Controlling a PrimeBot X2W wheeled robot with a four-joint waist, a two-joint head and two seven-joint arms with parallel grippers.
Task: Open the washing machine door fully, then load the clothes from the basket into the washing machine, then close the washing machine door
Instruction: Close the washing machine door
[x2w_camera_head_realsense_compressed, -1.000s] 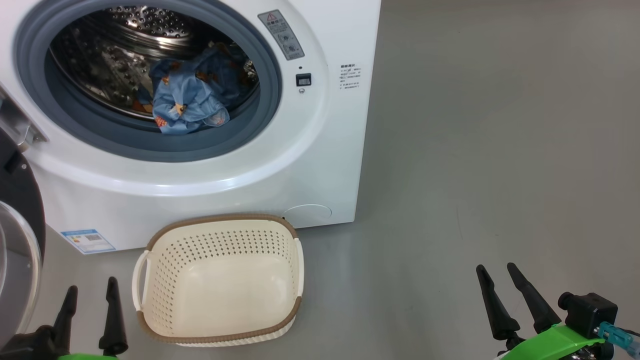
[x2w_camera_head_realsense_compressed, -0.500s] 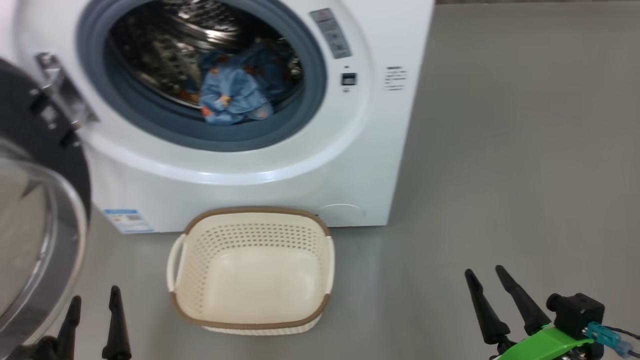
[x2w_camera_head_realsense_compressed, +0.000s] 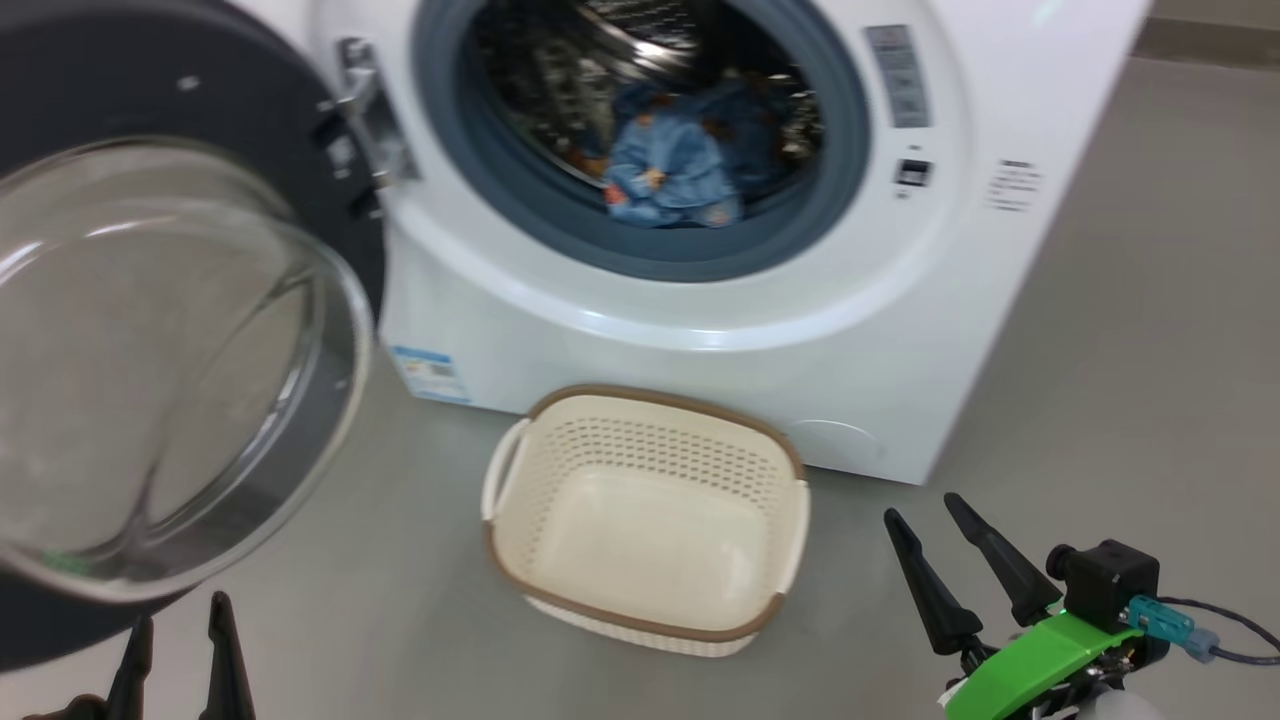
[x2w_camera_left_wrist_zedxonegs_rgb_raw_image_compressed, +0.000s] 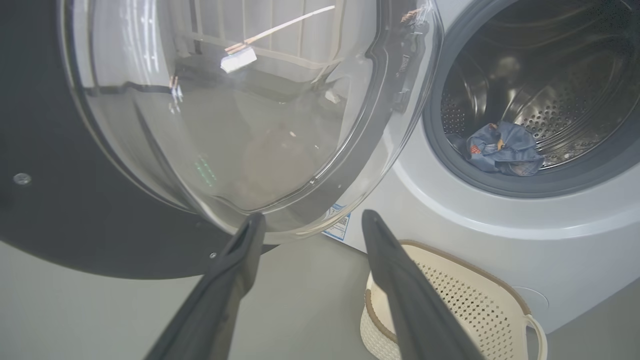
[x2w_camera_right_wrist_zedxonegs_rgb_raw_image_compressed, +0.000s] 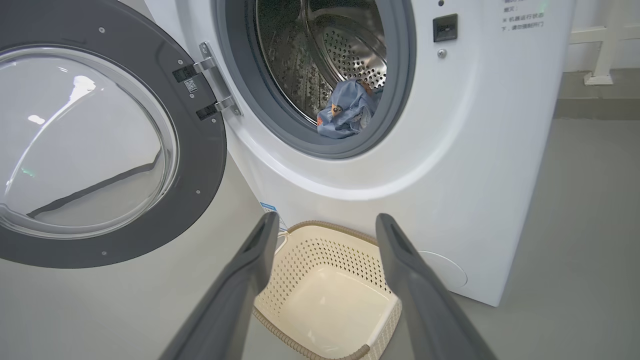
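The white washing machine (x2w_camera_head_realsense_compressed: 700, 340) stands with its door (x2w_camera_head_realsense_compressed: 150, 330) swung wide open to the left, glass bowl facing me. Blue clothes (x2w_camera_head_realsense_compressed: 670, 170) lie bunched inside the steel drum, also seen as clothes (x2w_camera_right_wrist_zedxonegs_rgb_raw_image_compressed: 347, 107) and clothes (x2w_camera_left_wrist_zedxonegs_rgb_raw_image_compressed: 502, 150). The cream basket (x2w_camera_head_realsense_compressed: 640, 610) sits on the floor before the machine, with nothing in it. My left gripper (x2w_camera_head_realsense_compressed: 175, 625) is open at the lower left, just below the door's rim; its fingers (x2w_camera_left_wrist_zedxonegs_rgb_raw_image_compressed: 240, 260) point at the glass. My right gripper (x2w_camera_head_realsense_compressed: 925, 515) is open at the lower right, right of the basket (x2w_camera_right_wrist_zedxonegs_rgb_raw_image_compressed: 325, 295), holding nothing.
Grey floor (x2w_camera_head_realsense_compressed: 1150, 350) stretches to the right of the machine. The door hinge (x2w_camera_right_wrist_zedxonegs_rgb_raw_image_compressed: 212, 82) joins door and machine front. A blue label (x2w_camera_head_realsense_compressed: 428, 372) is stuck low on the machine. A white frame leg (x2w_camera_right_wrist_zedxonegs_rgb_raw_image_compressed: 602, 55) stands on the floor behind the machine's right side.
The head camera has swung left, so the machine and basket slid right in the picture and the open door came into it. Both grippers stay open and low.
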